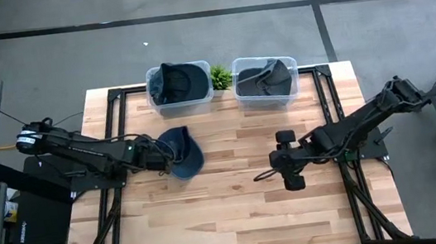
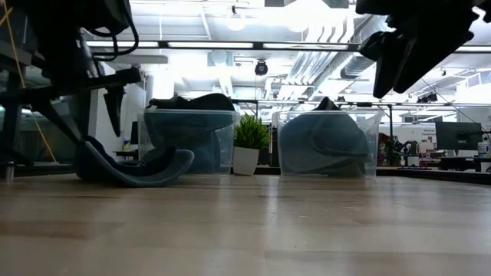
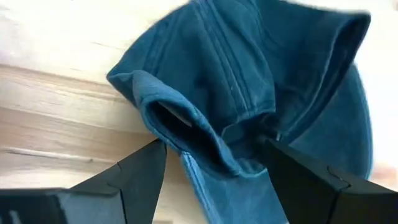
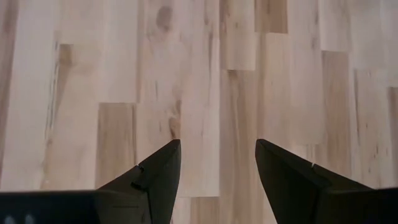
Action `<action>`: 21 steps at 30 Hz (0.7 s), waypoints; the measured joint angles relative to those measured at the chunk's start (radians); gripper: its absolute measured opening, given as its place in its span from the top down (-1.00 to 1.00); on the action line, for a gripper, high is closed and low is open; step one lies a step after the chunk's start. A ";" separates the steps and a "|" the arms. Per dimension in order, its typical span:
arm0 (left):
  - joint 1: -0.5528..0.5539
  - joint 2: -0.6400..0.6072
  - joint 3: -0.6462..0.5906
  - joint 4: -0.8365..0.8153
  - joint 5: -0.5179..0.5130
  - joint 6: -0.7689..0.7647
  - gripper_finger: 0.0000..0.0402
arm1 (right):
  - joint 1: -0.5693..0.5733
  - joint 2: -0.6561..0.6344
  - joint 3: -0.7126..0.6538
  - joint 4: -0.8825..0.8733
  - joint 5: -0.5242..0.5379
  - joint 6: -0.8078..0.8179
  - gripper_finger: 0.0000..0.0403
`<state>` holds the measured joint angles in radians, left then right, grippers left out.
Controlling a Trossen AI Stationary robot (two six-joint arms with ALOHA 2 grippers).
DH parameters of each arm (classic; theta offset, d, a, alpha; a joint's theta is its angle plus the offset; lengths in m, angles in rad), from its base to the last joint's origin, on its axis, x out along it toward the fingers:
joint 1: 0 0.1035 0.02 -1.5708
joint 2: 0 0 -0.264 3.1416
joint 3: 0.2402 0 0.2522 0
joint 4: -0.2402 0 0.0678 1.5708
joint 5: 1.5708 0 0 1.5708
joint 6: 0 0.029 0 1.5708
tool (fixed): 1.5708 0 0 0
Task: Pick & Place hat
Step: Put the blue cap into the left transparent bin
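Observation:
A blue cap [image 1: 183,151] lies crumpled on the wooden table left of the middle, with its brim [image 2: 146,175] on the tabletop. My left gripper [image 1: 158,153] is at the cap's left side, slanting down. It is open, and its fingers [image 3: 140,177] stand on either side of the cap's folded back edge [image 3: 186,124], just above it in the low view. My right gripper [image 1: 264,174] hovers open over bare wood right of the middle, with nothing between its fingers [image 4: 155,174].
Two clear bins stand at the far edge. The left bin [image 1: 157,103] holds a dark hat [image 1: 179,78] and the right bin [image 1: 241,96] holds a grey one [image 1: 266,76]. A small green plant [image 1: 221,76] stands between them. Bare wood spreads across the near half of the table.

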<state>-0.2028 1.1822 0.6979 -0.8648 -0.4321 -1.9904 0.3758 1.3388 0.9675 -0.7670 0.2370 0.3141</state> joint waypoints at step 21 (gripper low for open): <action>0.000 0.181 0.000 0.097 -0.060 -0.382 -0.33 | 0.119 0.000 0.000 0.087 0.200 0.022 0.00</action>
<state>-0.2028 1.3631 0.6979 -0.7674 -0.4923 -2.3722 0.4944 1.3386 0.9672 -0.6803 0.4366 0.3366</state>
